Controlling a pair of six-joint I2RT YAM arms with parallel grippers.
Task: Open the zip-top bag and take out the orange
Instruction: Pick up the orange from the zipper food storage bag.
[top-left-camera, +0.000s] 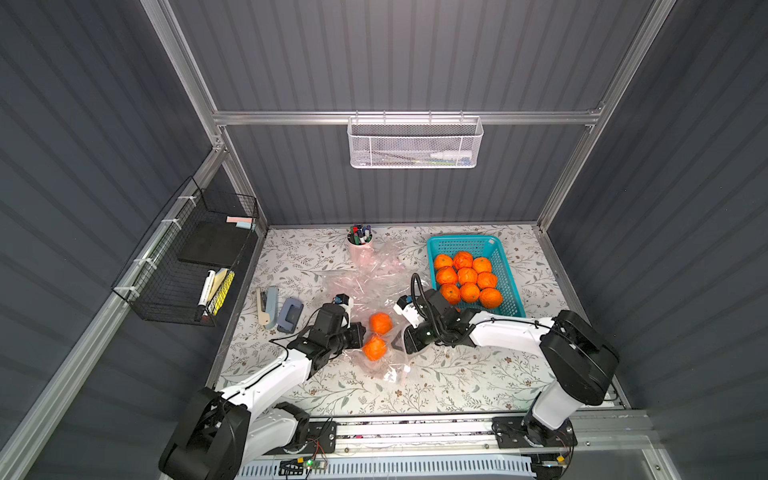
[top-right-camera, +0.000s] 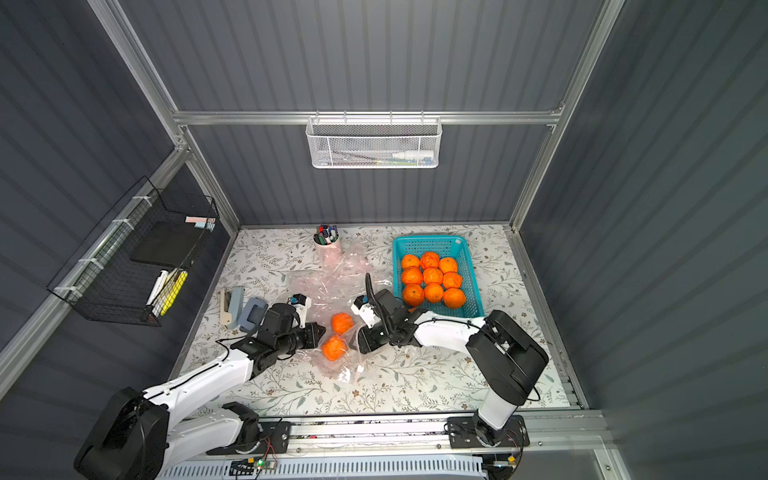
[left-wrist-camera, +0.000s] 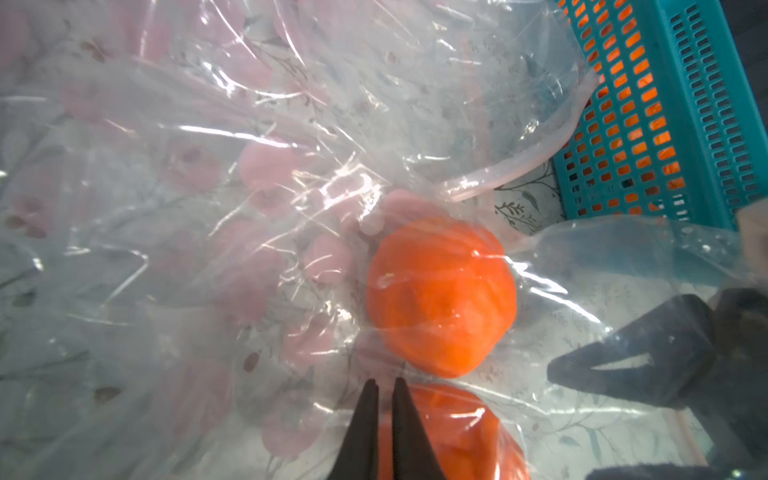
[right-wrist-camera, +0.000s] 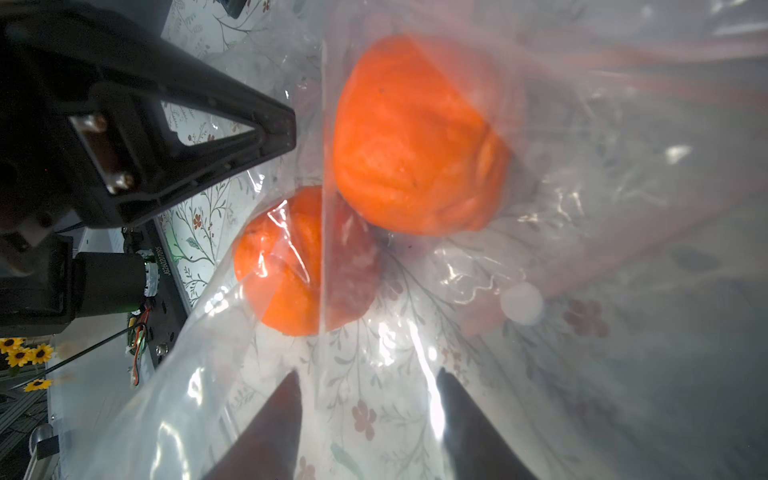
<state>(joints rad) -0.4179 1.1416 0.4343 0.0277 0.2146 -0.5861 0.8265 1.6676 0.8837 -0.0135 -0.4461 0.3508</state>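
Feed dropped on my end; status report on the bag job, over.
Left pincer shut on zip-top bag film. Right pincer open. Two oranges under film, between pincers. Spare bags crowd behind.

Zip-top bag (left-wrist-camera: 291, 166): clear glossy plastic film, crinkled. Orange (left-wrist-camera: 440, 295): matt, dimpled skin. Basket (left-wrist-camera: 685, 104): smooth perforated plastic. Bench (top-left-camera: 457, 386): matt floral-print covering. Frame rail (top-left-camera: 291, 117): bare metal.

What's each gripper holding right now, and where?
Right gripper: jaws apart, nothing held. Left gripper: jaws nearly shut at the film of the zip-top bag beside an orange; pinch can't be confirmed.
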